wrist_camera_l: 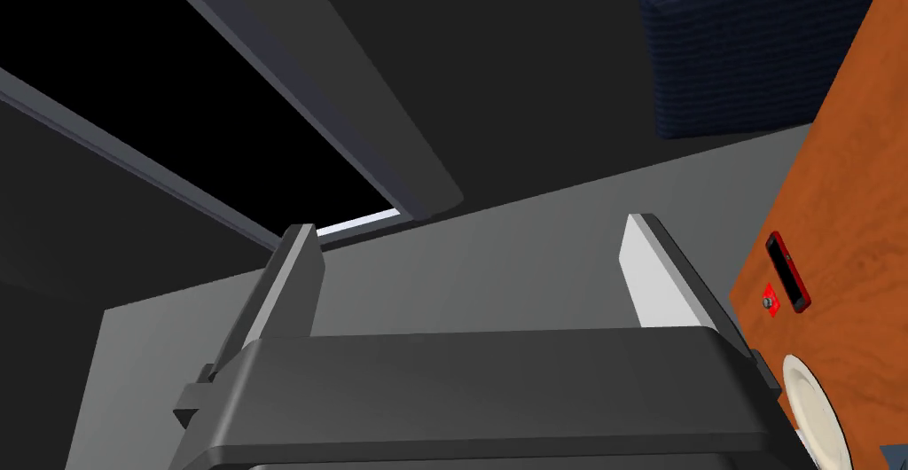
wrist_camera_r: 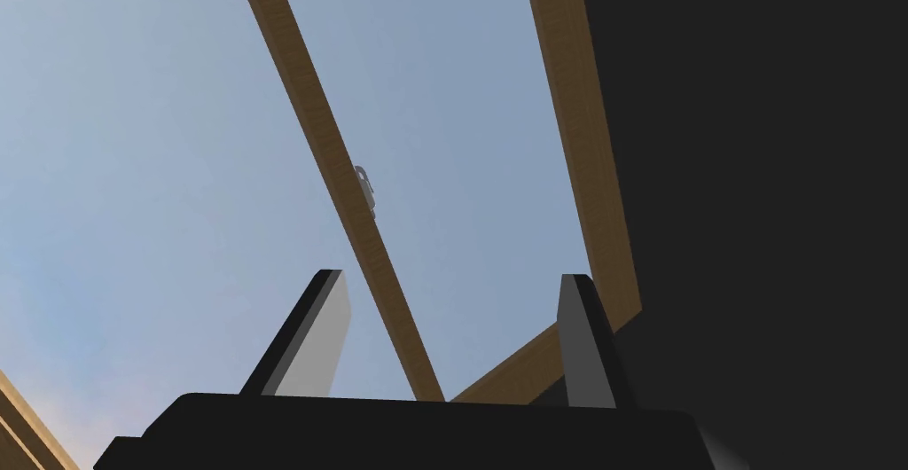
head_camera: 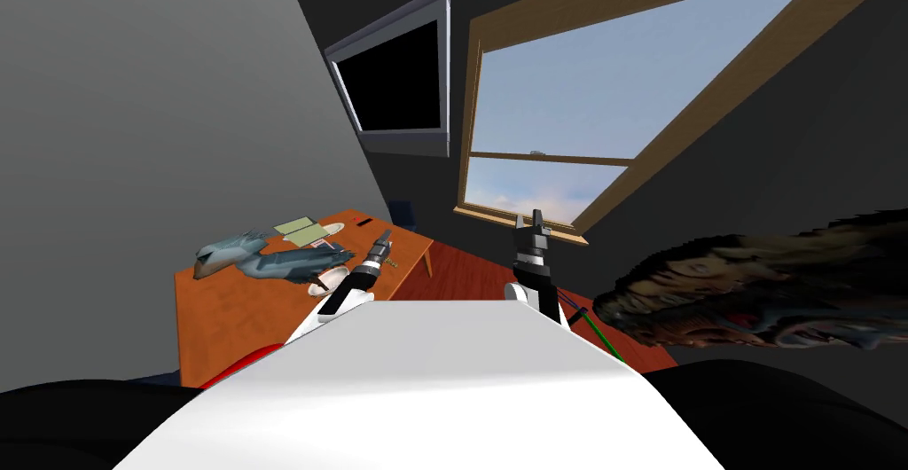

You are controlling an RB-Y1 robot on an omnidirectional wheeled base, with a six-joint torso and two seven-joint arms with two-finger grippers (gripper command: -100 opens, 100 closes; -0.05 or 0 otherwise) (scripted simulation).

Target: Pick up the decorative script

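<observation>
**Two released grippers, script flat on the worktop**

Two arms are raised in front of me, and neither one grasps anything. The left gripper (head_camera: 387, 239) is above the right part of the orange wooden worktop (head_camera: 226, 314). In the left wrist view its fingers (wrist_camera_l: 300, 270) stand wide apart with nothing between them. They point past the edge of the worktop toward a grey wall and a black screen (head_camera: 399, 79) in a grey frame.

The script (head_camera: 299, 228), as far as I can tell, is the pale green flat sheet. It lies on the far side of the worktop, near the wall. A smaller pale card (head_camera: 321, 242) lies just beside it, on the side nearer to me. I cannot tell if the two touch. The left gripper is to the right of the script and clearly apart from it.

A grey-blue bird figure (head_camera: 266, 261) lies on the worktop, nearer to me than the script. A white plate (head_camera: 326, 282) is just beside the figure, partly hidden by the figure and by the left forearm. A small flat red and black thing (wrist_camera_l: 788, 271) lies near the far edge of the worktop. A dark blue block (wrist_camera_l: 763, 48) stands beyond that edge.

The right gripper (head_camera: 535, 219) is held up to the right of the worktop, well apart from it. Its fingers (wrist_camera_r: 581, 332) are also spread and it is empty. A dark shaggy mass (head_camera: 763, 292) fills the right side of the head view.
</observation>
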